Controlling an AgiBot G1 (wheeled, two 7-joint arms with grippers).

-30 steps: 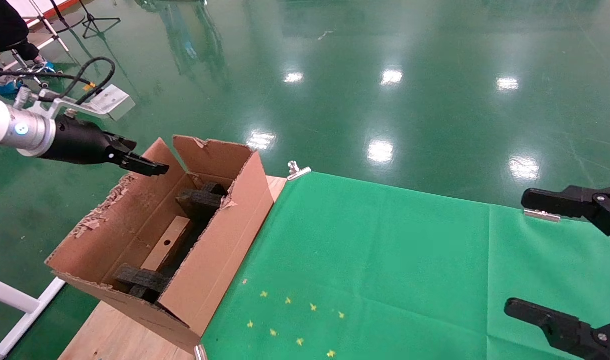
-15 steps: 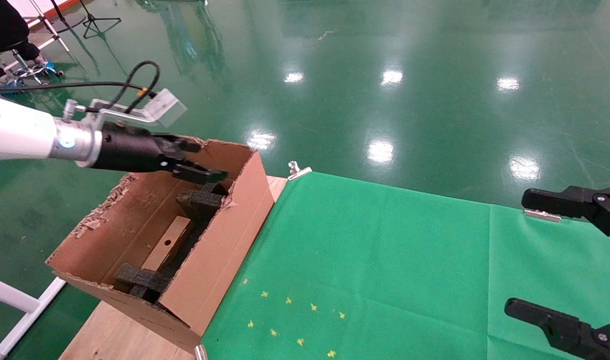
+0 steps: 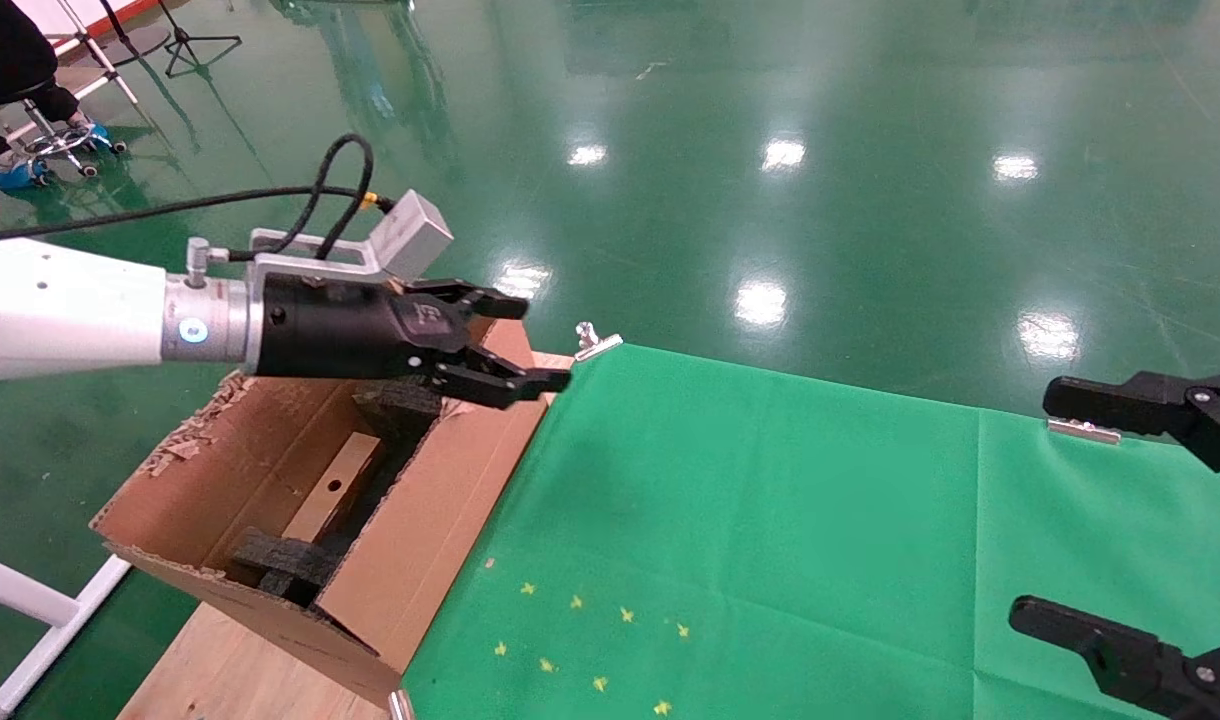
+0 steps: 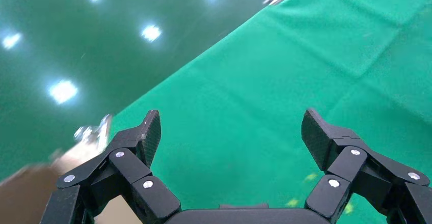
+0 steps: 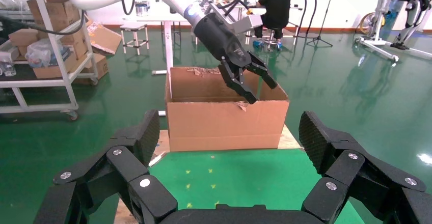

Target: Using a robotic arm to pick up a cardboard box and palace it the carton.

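The carton (image 3: 440, 500) stands at the table's left end with ragged flaps up and dark foam blocks (image 3: 280, 562) inside. The slim brown cardboard box (image 3: 335, 488), a round hole in its face, lies inside it between the foam blocks. My left gripper (image 3: 530, 342) on the white robotic arm (image 3: 60, 315) is open and empty, above the carton's right flap at the edge of the green cloth. It also shows in the right wrist view (image 5: 257, 84) over the carton (image 5: 226, 119). In the left wrist view its gripper (image 4: 230, 132) is open over green cloth. My right gripper (image 3: 1055, 505) is open and empty at the right edge.
A green cloth (image 3: 770, 520) covers the table, clipped at its far edge by metal clips (image 3: 595, 342). Small yellow marks (image 3: 590, 640) dot the cloth near the front. Bare wood (image 3: 220, 660) shows under the carton. A shiny green floor lies beyond.
My left arm has swung right, from beyond the carton's left flap, across the carton, to above its right flap. The right gripper has not moved.
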